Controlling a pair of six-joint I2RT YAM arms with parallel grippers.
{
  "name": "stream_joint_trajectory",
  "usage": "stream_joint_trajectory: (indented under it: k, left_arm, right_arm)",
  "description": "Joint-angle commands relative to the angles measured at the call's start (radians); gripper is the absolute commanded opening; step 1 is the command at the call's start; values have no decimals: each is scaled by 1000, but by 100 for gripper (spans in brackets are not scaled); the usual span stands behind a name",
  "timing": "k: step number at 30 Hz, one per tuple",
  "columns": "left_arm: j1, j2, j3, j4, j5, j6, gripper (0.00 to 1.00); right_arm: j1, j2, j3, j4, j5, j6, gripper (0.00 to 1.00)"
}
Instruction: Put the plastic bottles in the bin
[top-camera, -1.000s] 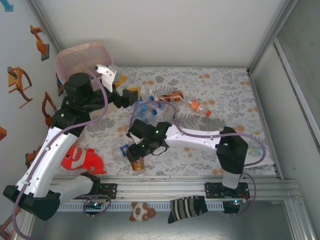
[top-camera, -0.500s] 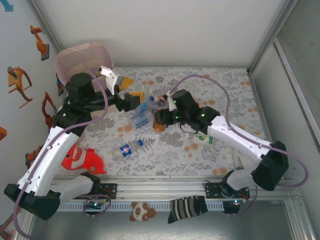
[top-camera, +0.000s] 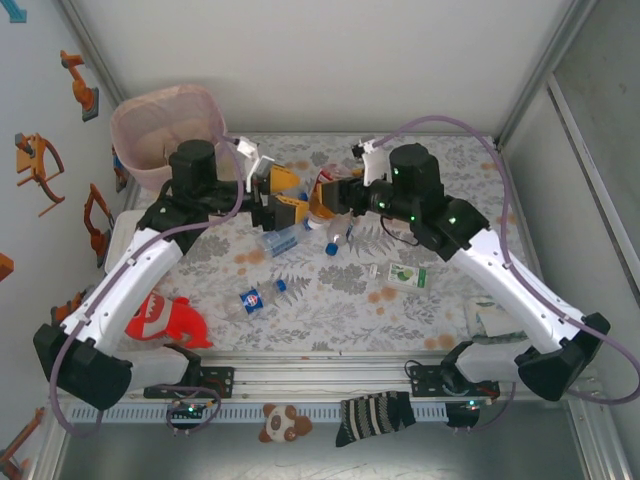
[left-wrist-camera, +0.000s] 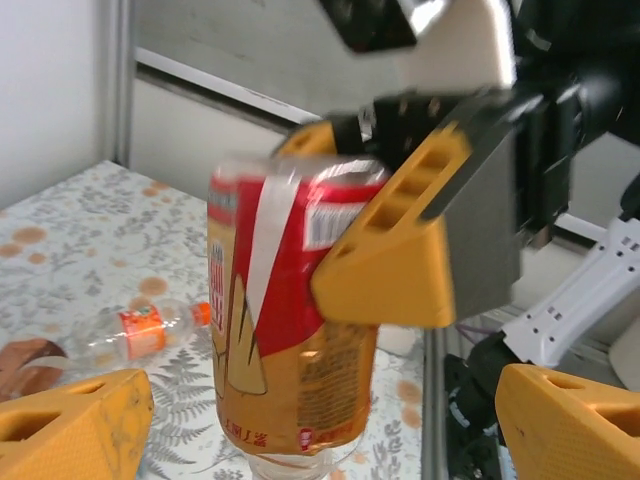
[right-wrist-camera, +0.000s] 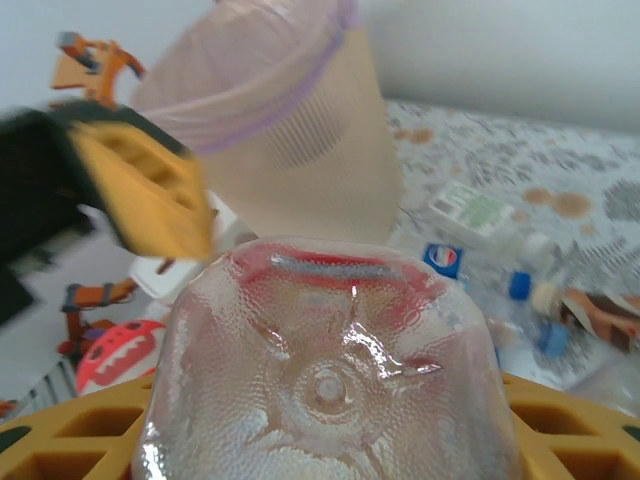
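**A:** What is different from one second ago?

**B:** The right gripper (top-camera: 328, 198) was low then, at the near edge of the table (top-camera: 450, 180), on a bottle (left-wrist-camera: 290, 330) with a red and orange label. Now it is up, toward the far edge, and its fingers are closed on the body of this bottle.

**A:** And the left gripper (top-camera: 287, 192)?

**B:** It was just beside the bin (top-camera: 128, 110), which stands at the far left corner. It has moved toward the middle and now faces the right one. Its fingers (left-wrist-camera: 85, 425) stand wide apart, one on each side of the bottle, with the tips clear of it.

**A:** So the bottle is in the bin?

**B:** No. It hangs in the air between the two grippers, near the bin but apart from it. The other bottles (top-camera: 283, 240) lie on the table below.
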Motion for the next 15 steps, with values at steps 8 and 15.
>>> stream_joint_trajectory:
  k: [8,15]
  left_arm:
    - [-35,58,59,31,151,5,86]
    - [-39,73,47,170,303,-101,72]
  right_arm:
    - [-5,-11,49,155,-242,11,57]
    - [-5,-12,46,156,-369,-30,57]
